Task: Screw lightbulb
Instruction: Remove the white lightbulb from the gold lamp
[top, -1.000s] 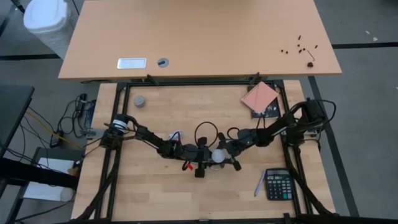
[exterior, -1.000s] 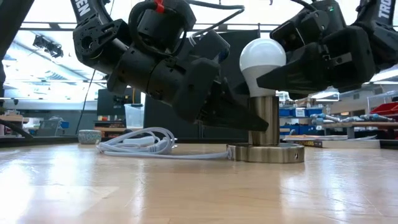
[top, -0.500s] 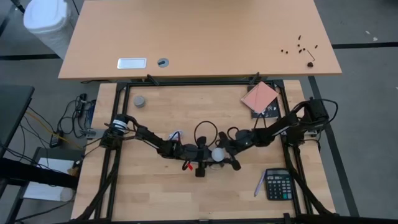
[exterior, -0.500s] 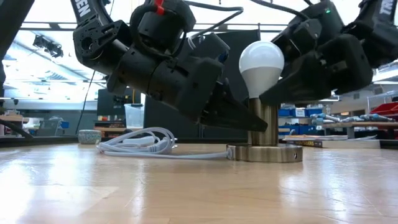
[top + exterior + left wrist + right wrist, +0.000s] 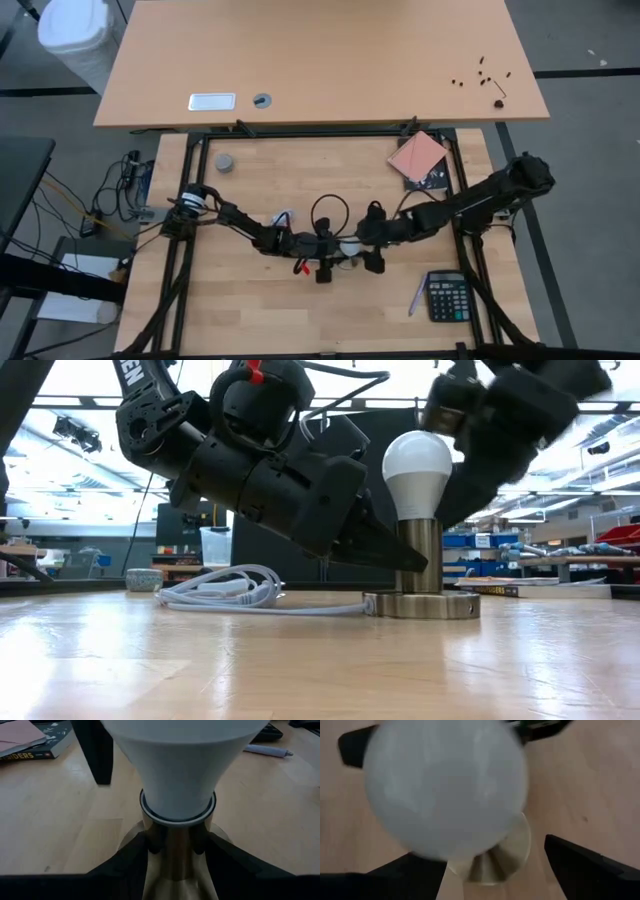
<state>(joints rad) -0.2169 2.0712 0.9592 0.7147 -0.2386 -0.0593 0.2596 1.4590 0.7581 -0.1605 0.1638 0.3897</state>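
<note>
The white lightbulb point(image 5: 417, 470) stands upright in the brass stem point(image 5: 420, 555) of a socket. The socket's round base point(image 5: 420, 606) rests flat on the table. My left gripper point(image 5: 175, 845) reaches in low from the table's left and is shut on that stem, just under the bulb point(image 5: 175, 765). My right gripper point(image 5: 490, 875) hovers above and to the right of the bulb point(image 5: 445, 790), slanting down. It is open, with a finger on either side of the bulb and apart from it. From above, both grippers meet at the bulb point(image 5: 348, 246). My left gripper pinches the socket's brass stem point(image 5: 175, 855) between its two fingers point(image 5: 145, 845), right below the bulb's neck. The fingers come nearly level from the table's left, slanting a little down, and lie across the stem. The socket stands upright with its base on the table.
The socket's white cable point(image 5: 220, 595) lies coiled on the table left of the base. A calculator point(image 5: 447, 297) and a pen point(image 5: 416, 297) lie near the front right. A pink-covered book point(image 5: 418, 157) lies at the back right and a grey puck point(image 5: 225, 162) at the back left.
My right gripper has come off the bulb's right side and tipped to point steeply down over it, rolling as it went. The bulb has stayed upright in the socket, and my left gripper has kept its hold on the stem.
</note>
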